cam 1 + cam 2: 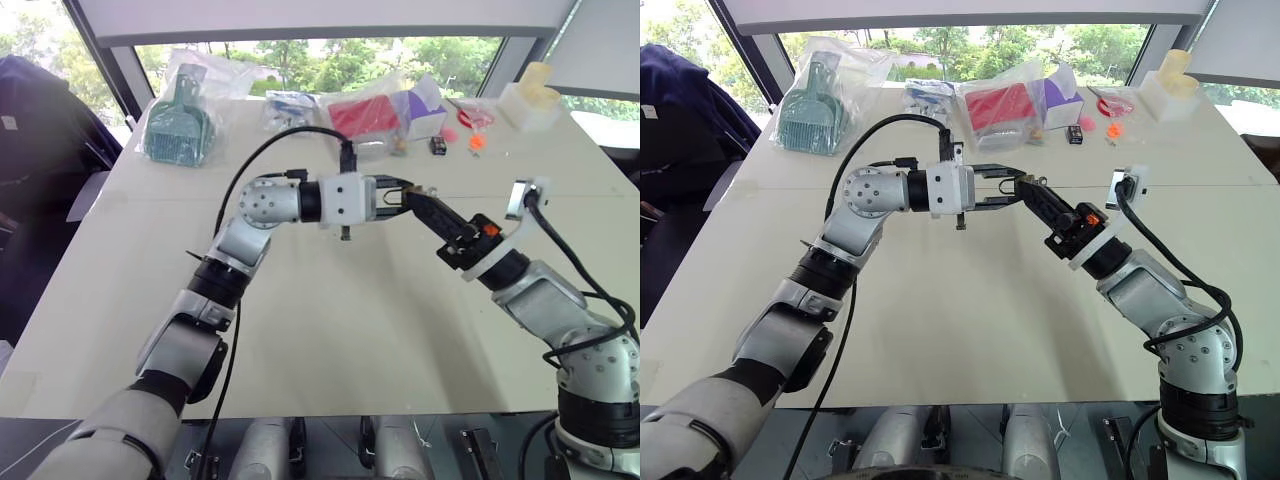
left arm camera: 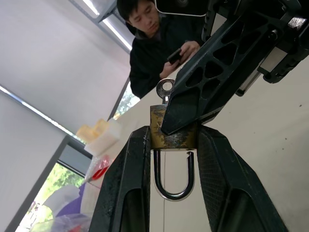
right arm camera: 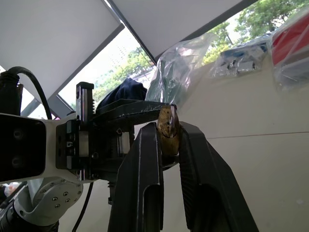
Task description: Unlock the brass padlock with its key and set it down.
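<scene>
- Above the middle of the white table (image 1: 330, 330), in the centre of the head views, the left gripper (image 1: 398, 197) and the right gripper (image 1: 422, 203) meet tip to tip in the air, the left reaching in from the frame's left and the right from the lower right.
- Between them sits the brass padlock (image 2: 173, 131). In the left wrist view its worn yellow body is pinched between the left gripper's two black fingers (image 2: 128, 183), which stand narrowly apart at the body's width, and the silvery shackle (image 2: 173, 180) hangs down in the gap between them with one leg sprung free of the body.
- A key (image 2: 165, 90) stands in the padlock's far end, its round bow showing above the body.
- The right gripper's fingers cross over the lock from the upper right of that view; in the right wrist view they are drawn close together with the brass body (image 3: 168, 130) nipped between their tips.
- Farther back, along the table's far edge, lie a teal dustpan in a clear bag (image 1: 180, 125) at upper left, a red packet in plastic (image 1: 365, 117), a small black box (image 1: 438, 146), and a pale yellow and white block (image 1: 532, 95) at upper right.
- Beyond the table, in the left wrist view, a person in dark clothing (image 2: 159, 43) looks at a phone.
</scene>
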`<move>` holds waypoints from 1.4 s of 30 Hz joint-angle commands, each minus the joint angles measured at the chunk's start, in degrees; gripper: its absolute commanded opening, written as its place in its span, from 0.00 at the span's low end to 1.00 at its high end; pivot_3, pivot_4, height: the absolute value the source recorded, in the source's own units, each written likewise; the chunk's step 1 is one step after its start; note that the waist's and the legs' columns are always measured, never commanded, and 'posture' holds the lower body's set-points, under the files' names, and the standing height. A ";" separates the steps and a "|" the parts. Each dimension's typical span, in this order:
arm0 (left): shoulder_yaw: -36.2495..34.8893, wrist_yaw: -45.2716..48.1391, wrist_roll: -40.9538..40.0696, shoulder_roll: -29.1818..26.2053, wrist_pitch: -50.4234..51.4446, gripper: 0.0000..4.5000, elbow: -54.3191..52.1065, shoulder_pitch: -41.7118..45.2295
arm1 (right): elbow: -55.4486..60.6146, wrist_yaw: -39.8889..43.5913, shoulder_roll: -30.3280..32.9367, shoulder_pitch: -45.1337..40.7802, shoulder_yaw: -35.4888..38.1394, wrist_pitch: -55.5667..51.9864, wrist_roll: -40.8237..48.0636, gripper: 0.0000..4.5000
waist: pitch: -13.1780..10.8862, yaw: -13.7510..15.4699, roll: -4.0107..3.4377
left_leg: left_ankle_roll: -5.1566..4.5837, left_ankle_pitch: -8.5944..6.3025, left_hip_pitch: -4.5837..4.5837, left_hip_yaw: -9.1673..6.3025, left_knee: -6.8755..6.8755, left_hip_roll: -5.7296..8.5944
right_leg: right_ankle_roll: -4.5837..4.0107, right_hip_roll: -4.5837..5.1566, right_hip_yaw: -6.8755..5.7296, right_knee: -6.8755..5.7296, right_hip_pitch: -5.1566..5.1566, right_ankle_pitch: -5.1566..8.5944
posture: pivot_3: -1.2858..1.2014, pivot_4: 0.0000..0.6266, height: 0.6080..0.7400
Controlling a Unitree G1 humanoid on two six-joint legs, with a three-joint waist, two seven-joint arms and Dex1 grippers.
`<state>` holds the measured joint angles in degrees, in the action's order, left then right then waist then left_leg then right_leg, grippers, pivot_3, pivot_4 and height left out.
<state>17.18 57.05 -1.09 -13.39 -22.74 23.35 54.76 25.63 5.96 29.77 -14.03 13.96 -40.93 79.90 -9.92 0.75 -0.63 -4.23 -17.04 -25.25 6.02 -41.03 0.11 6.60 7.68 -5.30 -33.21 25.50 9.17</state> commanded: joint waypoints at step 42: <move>-7.88 -4.93 -3.94 1.99 13.80 0.99 12.65 5.89 | 3.30 -2.92 -1.74 0.13 0.96 0.79 2.69 0.00 | 0.00 -0.01 0.01 | 0.01 0.01 0.01 -0.03 0.00 0.03 | 0.01 -0.01 0.00 0.00 -0.04 0.00 | 0.52 0.24 0.96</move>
<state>10.05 52.42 -5.43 -10.76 -8.26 36.54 59.39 27.40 2.49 28.05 -13.88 14.00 -40.95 82.21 -9.92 0.74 -0.63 -4.23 -17.03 -25.25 5.99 -41.03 0.14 6.62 7.67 -5.30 -33.20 25.46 9.16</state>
